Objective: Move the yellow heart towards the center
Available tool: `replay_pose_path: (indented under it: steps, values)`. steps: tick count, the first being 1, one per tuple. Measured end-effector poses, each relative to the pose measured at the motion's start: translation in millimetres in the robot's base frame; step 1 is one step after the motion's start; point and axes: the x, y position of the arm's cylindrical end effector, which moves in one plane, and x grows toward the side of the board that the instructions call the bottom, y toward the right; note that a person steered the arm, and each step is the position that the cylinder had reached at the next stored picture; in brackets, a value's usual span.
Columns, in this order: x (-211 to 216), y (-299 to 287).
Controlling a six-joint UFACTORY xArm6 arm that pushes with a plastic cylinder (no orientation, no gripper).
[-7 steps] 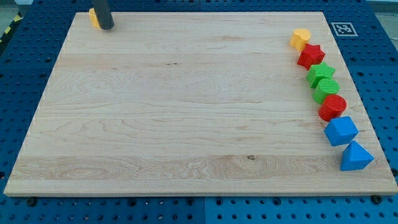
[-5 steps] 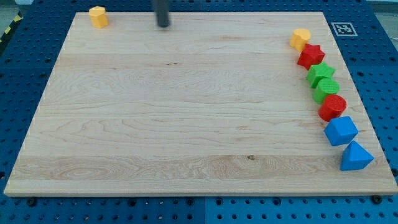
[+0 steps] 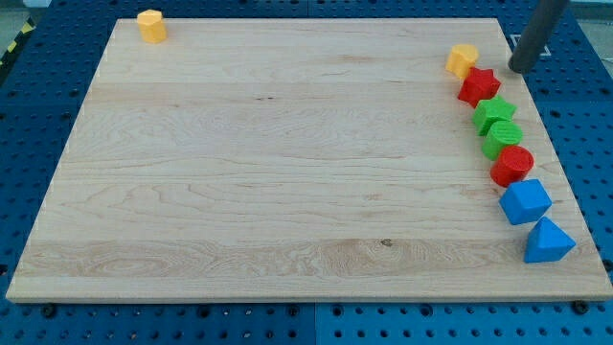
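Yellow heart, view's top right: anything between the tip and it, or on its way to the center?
Nothing visible. My tip sits right of the yellow heart with a bare gap; the red star lies just below that line. Centerward, bare board.

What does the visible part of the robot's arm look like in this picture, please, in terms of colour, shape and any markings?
Only a straight, smooth, dark grey-black cylindrical rod shows, entering from the view's top right. My tip ends plain and blunt. No cables, labels or markings are visible on it; the rest of the arm is out of frame.
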Motion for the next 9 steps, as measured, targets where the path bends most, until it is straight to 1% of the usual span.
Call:
replay_pose_path:
  steps: [1,3,4,8,9]
  values:
    - [-3,-39]
    - [-21,-109]
    - [-21,-144]
    - [-26,-339]
    - [-26,-333]
